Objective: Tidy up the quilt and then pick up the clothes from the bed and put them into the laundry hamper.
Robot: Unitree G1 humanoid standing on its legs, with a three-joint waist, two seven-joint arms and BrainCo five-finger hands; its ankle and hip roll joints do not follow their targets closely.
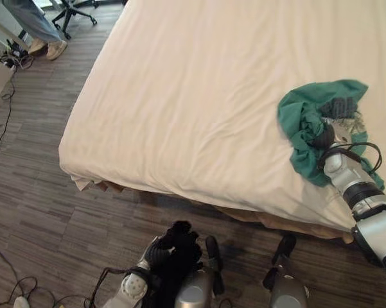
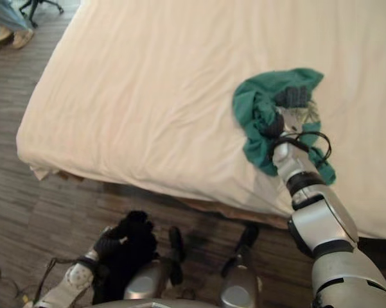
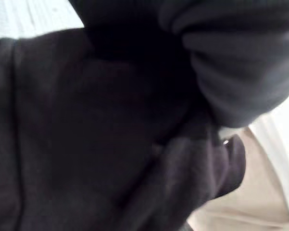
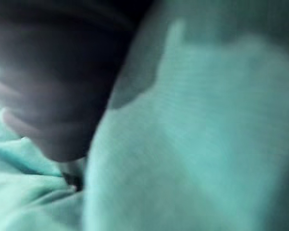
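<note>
Figure: laundry collection at the bedside. The green garment (image 1: 308, 125), a crumpled heap of soft cloth, lies on the cream quilt (image 1: 199, 96) near the bed's front edge, on the robot's right. The right hand (image 1: 337, 108) rests on top of the heap, its wrist buried among the folds; whether its fingers are closed on the cloth or not cannot be told, and the right wrist view gives nothing beyond teal fabric pressed close to the lens. The left hand (image 1: 159, 249) hangs low over the wooden floor (image 1: 45, 212) in front of the bed, clamped on a dark garment (image 1: 176, 256) that drapes from its fingers; the left wrist view shows dark cloth (image 3: 110, 144) bunched against the hand.

Handling: the green garment is judged light, limp and non-fragile; it will not keep a shape and should sag and trail when lifted. A bunched fold near the middle of the heap offers the surest purchase, since a hold on one loose edge would probably let the rest drag across the quilt. A person's legs (image 1: 35, 25) stand at the far left beside an office chair (image 1: 74, 11).
</note>
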